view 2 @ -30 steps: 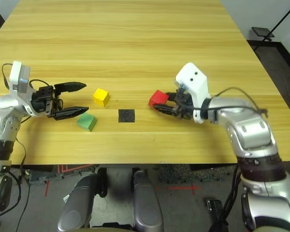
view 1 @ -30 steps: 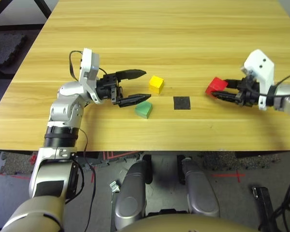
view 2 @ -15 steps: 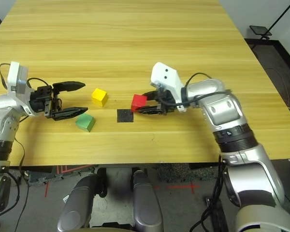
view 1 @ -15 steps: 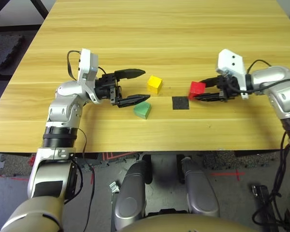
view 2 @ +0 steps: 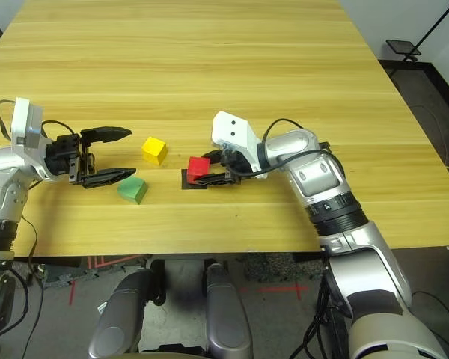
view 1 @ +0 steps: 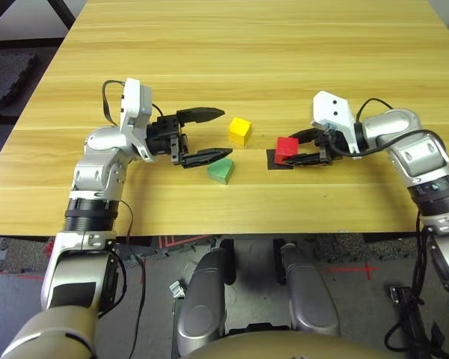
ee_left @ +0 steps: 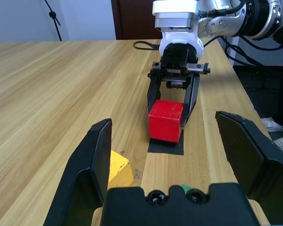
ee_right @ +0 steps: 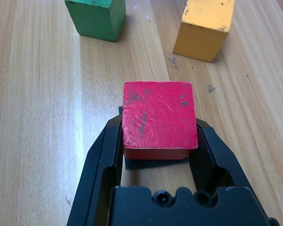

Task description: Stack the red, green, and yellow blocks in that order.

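I see my right gripper (view 1: 297, 148) clamped on the scuffed matte red block (view 1: 286, 146) over the flat black patch (view 1: 274, 159), yellow block (view 1: 240, 129) and green block (view 1: 221, 170) left, by my spread left gripper (view 1: 213, 134).

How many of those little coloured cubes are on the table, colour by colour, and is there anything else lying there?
red block: 1, held in the right claw over the black square patch
green block: 1
yellow block: 1
black square patch: 1
Total: 4 things, 3 of them cubes
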You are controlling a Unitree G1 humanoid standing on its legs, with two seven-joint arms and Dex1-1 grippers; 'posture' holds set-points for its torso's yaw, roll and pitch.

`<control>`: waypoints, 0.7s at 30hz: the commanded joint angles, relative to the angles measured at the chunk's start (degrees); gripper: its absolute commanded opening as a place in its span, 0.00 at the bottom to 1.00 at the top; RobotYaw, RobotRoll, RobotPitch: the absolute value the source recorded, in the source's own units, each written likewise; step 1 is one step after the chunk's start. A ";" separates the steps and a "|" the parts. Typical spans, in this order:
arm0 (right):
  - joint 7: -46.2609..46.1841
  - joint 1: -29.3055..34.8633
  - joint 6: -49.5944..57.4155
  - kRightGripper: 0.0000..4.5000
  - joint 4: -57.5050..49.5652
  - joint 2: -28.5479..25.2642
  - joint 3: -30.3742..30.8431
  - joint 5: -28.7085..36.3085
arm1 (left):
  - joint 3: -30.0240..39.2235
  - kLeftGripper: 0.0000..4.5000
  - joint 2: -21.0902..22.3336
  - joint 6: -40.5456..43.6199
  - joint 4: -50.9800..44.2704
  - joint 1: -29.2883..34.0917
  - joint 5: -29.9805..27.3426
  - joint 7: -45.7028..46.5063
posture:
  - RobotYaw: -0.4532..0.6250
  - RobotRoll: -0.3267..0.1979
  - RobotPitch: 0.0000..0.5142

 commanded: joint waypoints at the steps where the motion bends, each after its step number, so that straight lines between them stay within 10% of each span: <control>1: 0.50 0.79 -2.84 0.46 2.03 0.25 0.42 -1.46 | -0.24 1.00 0.21 0.55 -1.33 1.19 -0.11 0.19 | 0.72 0.62 0.52; 21: 0.45 1.20 -6.93 0.53 5.61 2.79 0.45 -3.75 | -0.35 1.00 0.07 1.17 -0.98 0.83 -0.18 0.40 | 0.73 0.65 0.53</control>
